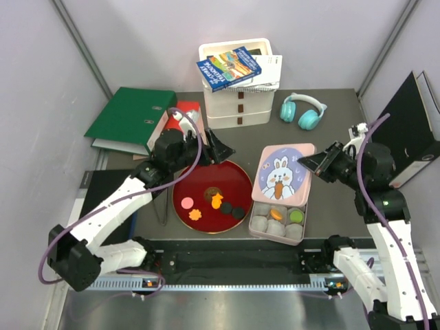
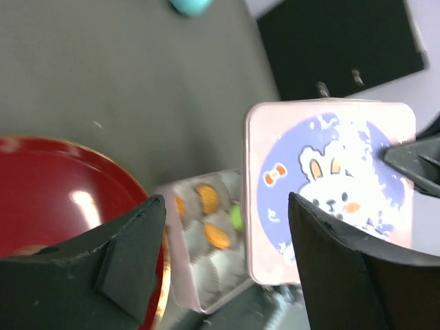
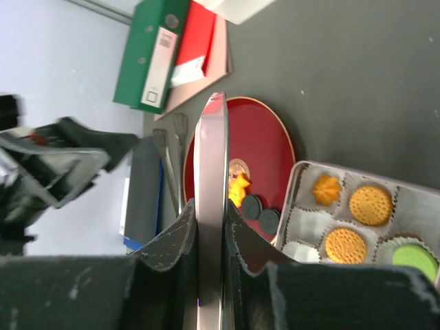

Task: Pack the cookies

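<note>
A red plate (image 1: 185,185) holds several cookies: a pink one (image 1: 187,202), orange flower ones (image 1: 218,201), a brown one (image 1: 213,192) and two dark ones (image 1: 238,212). To its right the pink tin (image 1: 256,221) with grey paper cups holds orange cookies (image 3: 370,204) and a green cookie (image 3: 414,257). My right gripper (image 1: 308,163) is shut on the edge of the bunny lid (image 1: 283,172), holding it tilted above the tin's far side; the lid's rim (image 3: 210,172) sits between the fingers (image 3: 172,240). My left gripper (image 1: 218,150) is open and empty above the plate's far edge (image 2: 55,199).
A green binder (image 1: 130,118) and red folder lie at the back left. White drawers with books (image 1: 237,96) and teal headphones (image 1: 302,110) stand at the back. A black binder (image 1: 412,130) leans at the right. Metal tongs (image 3: 168,158) lie left of the plate.
</note>
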You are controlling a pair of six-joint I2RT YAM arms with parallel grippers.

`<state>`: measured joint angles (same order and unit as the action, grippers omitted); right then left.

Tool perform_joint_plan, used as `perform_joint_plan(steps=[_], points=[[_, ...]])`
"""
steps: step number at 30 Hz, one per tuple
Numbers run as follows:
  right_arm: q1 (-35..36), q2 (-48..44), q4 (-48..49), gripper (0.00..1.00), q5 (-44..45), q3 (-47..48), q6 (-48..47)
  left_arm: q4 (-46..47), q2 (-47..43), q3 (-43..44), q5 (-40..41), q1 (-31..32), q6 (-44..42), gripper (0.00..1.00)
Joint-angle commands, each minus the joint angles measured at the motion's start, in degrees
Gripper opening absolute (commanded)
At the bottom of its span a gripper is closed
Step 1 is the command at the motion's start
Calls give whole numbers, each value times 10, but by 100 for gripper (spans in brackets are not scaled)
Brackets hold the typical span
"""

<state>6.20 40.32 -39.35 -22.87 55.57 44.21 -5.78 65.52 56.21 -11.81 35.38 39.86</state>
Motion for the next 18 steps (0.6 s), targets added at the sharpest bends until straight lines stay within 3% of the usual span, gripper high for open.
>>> perform_joint_plan(steps=[1, 4, 5, 9, 18], points=[[-5, -13, 67, 0, -30, -10, 13, 181, 16, -53, -167, -32, 198, 73], [-5, -16, 81, 0, -44, -22, 22, 263, 47, -101, -238, -58, 304, 81], [-5, -16, 87, 0, -48, -25, 25, 336, 57, -122, -275, -70, 330, 88], [-5, -13, 105, 0, -62, -35, 27, 509, 103, -157, -329, -86, 443, 91], [-5, -23, 201, 0, -122, -126, 89, 542, 187, -131, -394, -85, 424, 89]])
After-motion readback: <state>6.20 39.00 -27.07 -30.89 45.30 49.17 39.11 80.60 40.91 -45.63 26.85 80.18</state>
